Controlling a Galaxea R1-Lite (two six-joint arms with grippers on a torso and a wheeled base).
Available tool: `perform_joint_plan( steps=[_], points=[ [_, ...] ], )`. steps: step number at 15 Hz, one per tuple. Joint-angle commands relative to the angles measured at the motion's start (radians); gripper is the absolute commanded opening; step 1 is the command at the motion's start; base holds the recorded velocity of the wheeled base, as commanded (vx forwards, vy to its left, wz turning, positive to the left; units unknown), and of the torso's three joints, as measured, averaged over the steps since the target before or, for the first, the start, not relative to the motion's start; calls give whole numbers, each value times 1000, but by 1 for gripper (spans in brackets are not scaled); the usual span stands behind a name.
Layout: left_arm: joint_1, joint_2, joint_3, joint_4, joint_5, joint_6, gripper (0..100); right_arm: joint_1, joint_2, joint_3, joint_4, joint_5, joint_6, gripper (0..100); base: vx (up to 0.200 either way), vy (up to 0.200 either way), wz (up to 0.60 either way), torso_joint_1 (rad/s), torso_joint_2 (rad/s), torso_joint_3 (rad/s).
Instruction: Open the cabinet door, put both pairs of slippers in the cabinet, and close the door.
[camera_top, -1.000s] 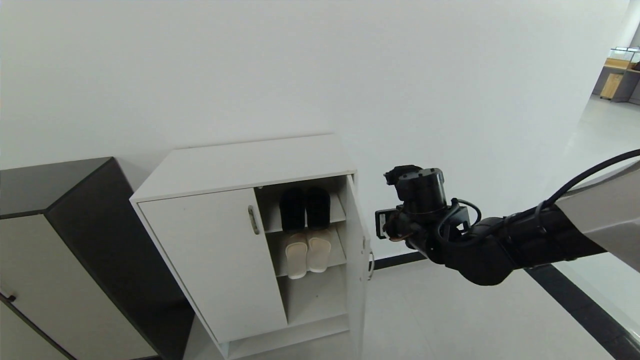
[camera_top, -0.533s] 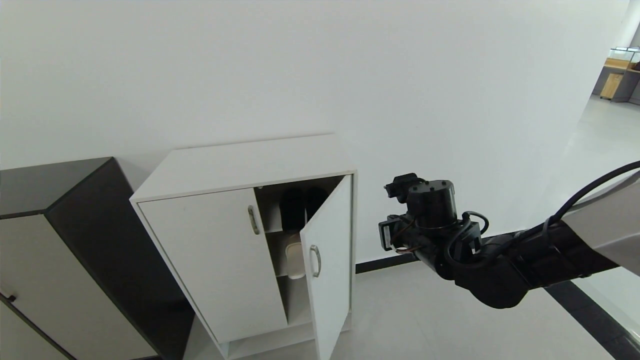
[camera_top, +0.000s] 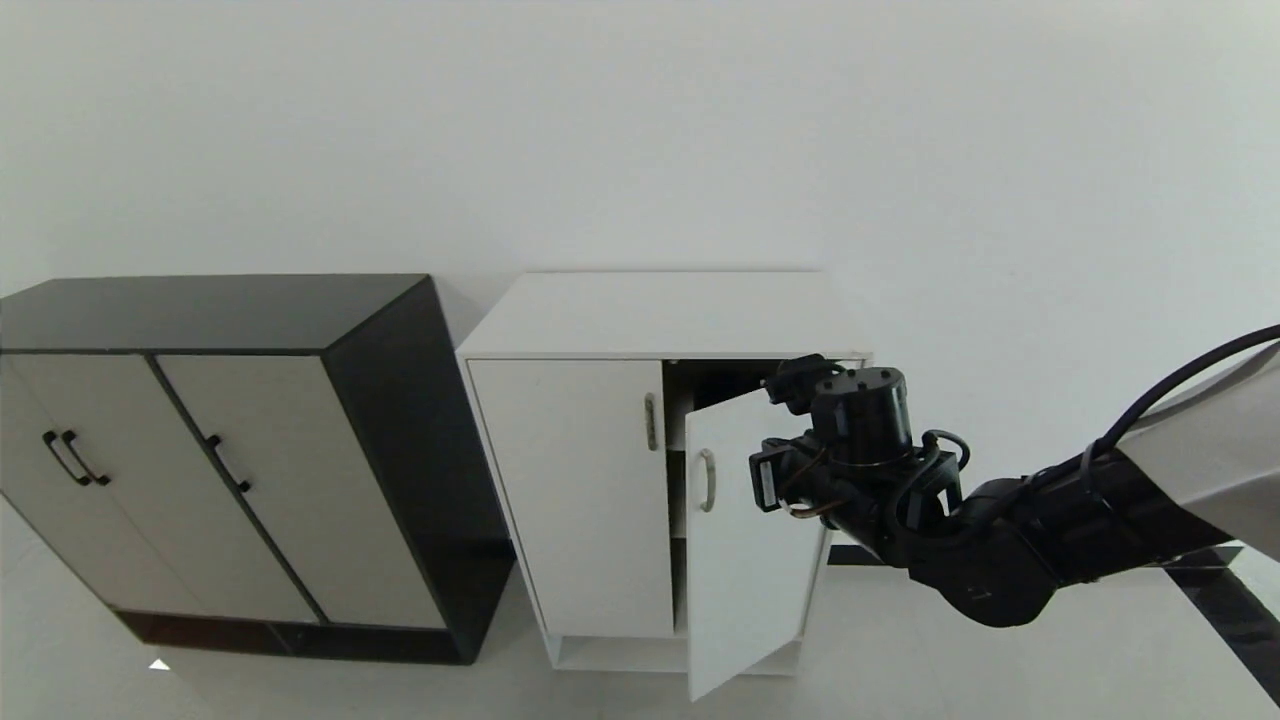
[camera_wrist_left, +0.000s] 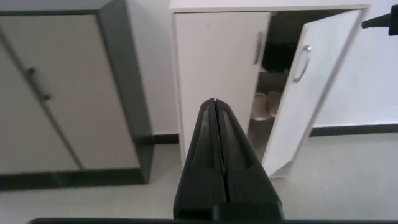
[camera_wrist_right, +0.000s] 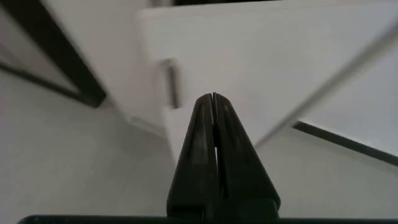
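Note:
The white cabinet (camera_top: 650, 315) stands against the wall with its left door shut and its right door (camera_top: 745, 545) ajar. My right arm's wrist (camera_top: 850, 440) hangs just in front of that door's upper outer edge. My right gripper (camera_wrist_right: 214, 98) is shut with nothing in it, pointing at the door face beside the handle (camera_wrist_right: 170, 84). Through the gap I see black slippers (camera_wrist_left: 278, 57) on the upper shelf and beige slippers (camera_wrist_left: 267, 106) on the shelf below. My left gripper (camera_wrist_left: 214, 102) is shut and empty, well back from the cabinet.
A black cabinet with grey doors (camera_top: 230, 460) stands directly left of the white one. Pale floor (camera_top: 1000, 670) lies open in front and to the right. A dark baseboard strip (camera_top: 1215, 590) runs along the wall's foot.
The right door has swung from wide open to ajar, hiding the slippers from the head view. The right wrist dropped slightly. The head camera has shifted, so the cabinets now face me squarely.

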Motion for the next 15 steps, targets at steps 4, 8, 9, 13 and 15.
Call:
perform_joint_plan(
  steps=[4, 8, 9, 13, 15],
  points=[
    [-1, 0, 0, 0, 0, 0, 0, -37, 0, 144, -133, 223, -7, 0, 0, 0, 0, 0, 0, 0],
    [-1, 0, 0, 0, 0, 0, 0, -83, 0, 222, -194, 366, -7, 0, 150, 0, 0, -7, 1, 2],
    [1, 0, 0, 0, 0, 0, 0, -85, 5, 227, -199, 367, -7, 0, 200, 0, 0, -7, -2, 2],
    [-1, 0, 0, 0, 0, 0, 0, -87, 3, 262, -216, 396, -9, 0, 200, 0, 0, 7, 7, 2],
    [-1, 0, 0, 0, 0, 0, 0, -85, 3, 263, -217, 407, -9, 0, 200, 0, 0, 2, 2, 0]
  ],
)
